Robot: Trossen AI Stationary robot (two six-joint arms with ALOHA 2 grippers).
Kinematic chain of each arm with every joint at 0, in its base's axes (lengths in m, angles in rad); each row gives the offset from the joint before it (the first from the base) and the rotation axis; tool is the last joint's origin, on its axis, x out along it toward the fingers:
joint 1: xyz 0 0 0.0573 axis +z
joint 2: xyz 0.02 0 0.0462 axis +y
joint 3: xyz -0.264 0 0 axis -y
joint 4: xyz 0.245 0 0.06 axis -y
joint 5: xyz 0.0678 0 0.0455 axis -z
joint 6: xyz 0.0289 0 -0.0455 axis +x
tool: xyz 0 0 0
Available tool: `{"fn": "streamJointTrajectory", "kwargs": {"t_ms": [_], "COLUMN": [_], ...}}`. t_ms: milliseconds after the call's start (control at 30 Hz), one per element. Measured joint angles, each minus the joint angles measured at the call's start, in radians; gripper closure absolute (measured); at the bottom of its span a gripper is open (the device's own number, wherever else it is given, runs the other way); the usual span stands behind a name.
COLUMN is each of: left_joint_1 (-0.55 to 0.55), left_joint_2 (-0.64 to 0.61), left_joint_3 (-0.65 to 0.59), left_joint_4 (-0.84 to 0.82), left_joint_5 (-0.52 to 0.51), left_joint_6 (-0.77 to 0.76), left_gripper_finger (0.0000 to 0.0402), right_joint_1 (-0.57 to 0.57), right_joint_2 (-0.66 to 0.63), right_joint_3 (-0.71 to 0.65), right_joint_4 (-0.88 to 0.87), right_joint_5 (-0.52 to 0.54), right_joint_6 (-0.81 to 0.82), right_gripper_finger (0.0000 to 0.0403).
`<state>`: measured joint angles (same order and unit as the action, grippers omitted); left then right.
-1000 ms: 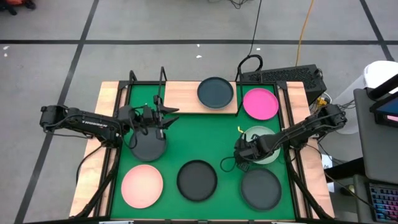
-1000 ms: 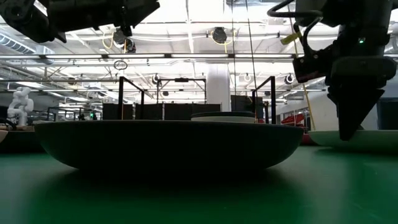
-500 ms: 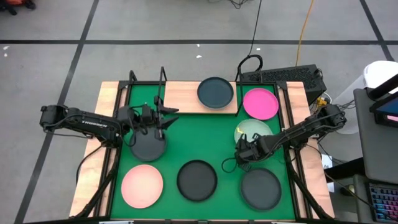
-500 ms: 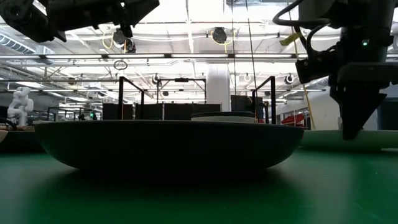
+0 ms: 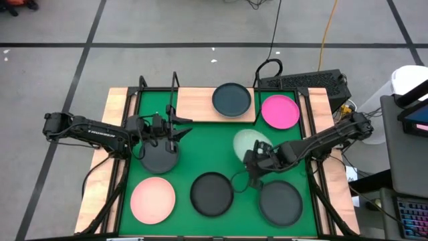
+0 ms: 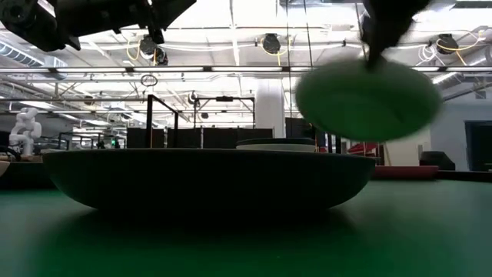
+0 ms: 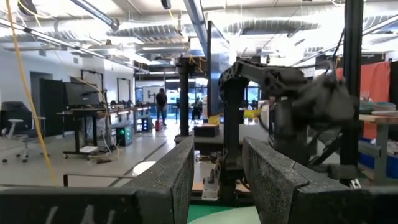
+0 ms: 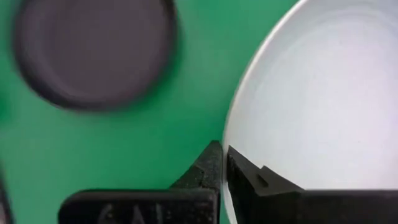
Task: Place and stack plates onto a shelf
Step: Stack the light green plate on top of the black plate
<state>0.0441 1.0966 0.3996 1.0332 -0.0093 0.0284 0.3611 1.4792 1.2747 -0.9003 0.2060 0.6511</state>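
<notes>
My right gripper point(image 5: 256, 159) is shut on a pale green plate point(image 5: 247, 143) that hangs in the air over the green mat's middle right. In the low view this plate point(image 6: 367, 100) is well above the mat. My left gripper point(image 5: 179, 129) stands open above a dark plate point(image 5: 159, 159) at the mat's left and touches nothing. The shelf point(image 5: 199, 104), a light-wood board at the far edge, carries a black plate point(image 5: 231, 99) stacked on a pale one. A magenta plate point(image 5: 279, 111) lies to the right of it. My right gripper pinches the pale green plate's rim point(image 8: 231, 144) between its two fingers, one on the inner face and one on the outside. The fingers slant down from above. The plate hangs tilted below them point(image 6: 367, 100), clear of the mat.
On the near part of the green mat point(image 5: 200, 150) lie a light pink plate point(image 5: 153, 199), a black plate point(image 5: 212, 194) and a dark grey plate point(image 5: 281, 203). Black wire uprights point(image 5: 175, 84) stand at the shelf's left end. A keyboard point(image 5: 314, 82) sits beyond the far right corner.
My right gripper has risen and gone toward the table's left with the pale green plate. The plate lay flat on the mat at the right; now it is lifted clear and tipped, nearer the middle.
</notes>
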Motion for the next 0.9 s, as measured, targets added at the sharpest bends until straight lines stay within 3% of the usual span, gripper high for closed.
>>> {"fn": "streamJointTrajectory", "kwargs": {"t_ms": [200, 533, 733, 900], "left_joint_1": [0.0, 0.0, 0.002, 0.003], "left_joint_2": [0.0, 0.0, 0.0, 0.0], "left_joint_3": [0.0, 0.0, 0.0, 0.0], "left_joint_4": [0.027, 0.047, 0.066, 0.073], "left_joint_5": [0.0, 0.0, -0.001, -0.001], "left_joint_6": [0.002, 0.026, 0.058, 0.083], "left_gripper_finger": [0.0259, 0.0259, 0.0259, 0.0259], "right_joint_1": [-0.091, -0.452, -0.612, -0.649], "right_joint_2": [0.0, 0.075, 0.182, 0.252], "right_joint_3": [0.068, 0.07, 0.069, 0.069], "right_joint_4": [0.189, 0.424, 0.429, 0.432], "right_joint_5": [0.158, 0.162, 0.075, 0.054], "right_joint_6": [-0.275, -0.727, -0.811, -0.836], "right_gripper_finger": [0.0402, 0.0402, 0.0403, 0.0402]}}
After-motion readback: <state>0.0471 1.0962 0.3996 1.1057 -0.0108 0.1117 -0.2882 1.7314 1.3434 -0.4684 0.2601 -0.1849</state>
